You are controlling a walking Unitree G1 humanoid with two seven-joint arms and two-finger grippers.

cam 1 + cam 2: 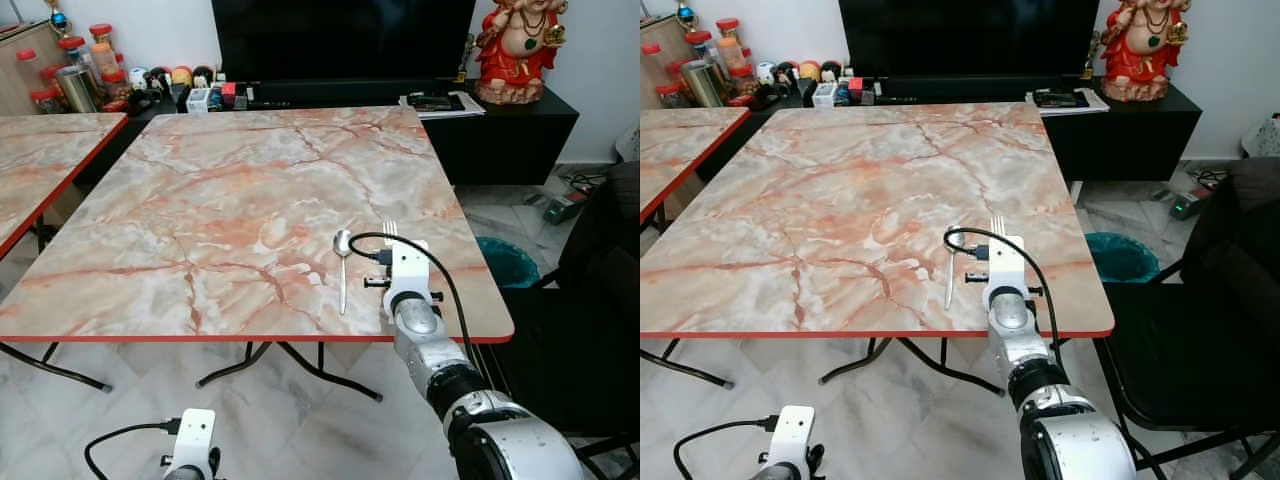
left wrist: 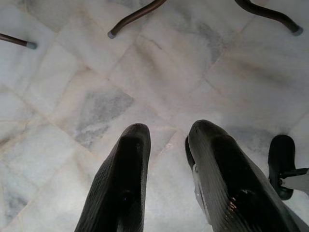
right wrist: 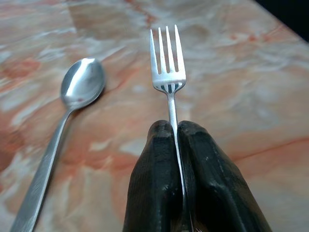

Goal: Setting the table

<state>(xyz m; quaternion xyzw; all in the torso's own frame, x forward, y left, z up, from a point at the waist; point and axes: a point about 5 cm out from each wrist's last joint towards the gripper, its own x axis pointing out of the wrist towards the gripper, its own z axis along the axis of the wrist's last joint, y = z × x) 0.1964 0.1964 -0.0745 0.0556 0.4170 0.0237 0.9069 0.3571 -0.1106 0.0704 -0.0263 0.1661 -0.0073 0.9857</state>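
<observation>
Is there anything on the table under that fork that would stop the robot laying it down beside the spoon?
Nothing visible. The right tool grips the fork over bare marble table; the spoon lies apart to its left.

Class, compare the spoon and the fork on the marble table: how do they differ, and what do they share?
The spoon lies free on the table; the fork is pinched by its handle between the fingers of the right gripper. The spoon ends in a rounded bowl, the fork in four tines. The spoon lies to the robot's left of the fork. Both are plain silver metal, pointing away from the robot.
</observation>
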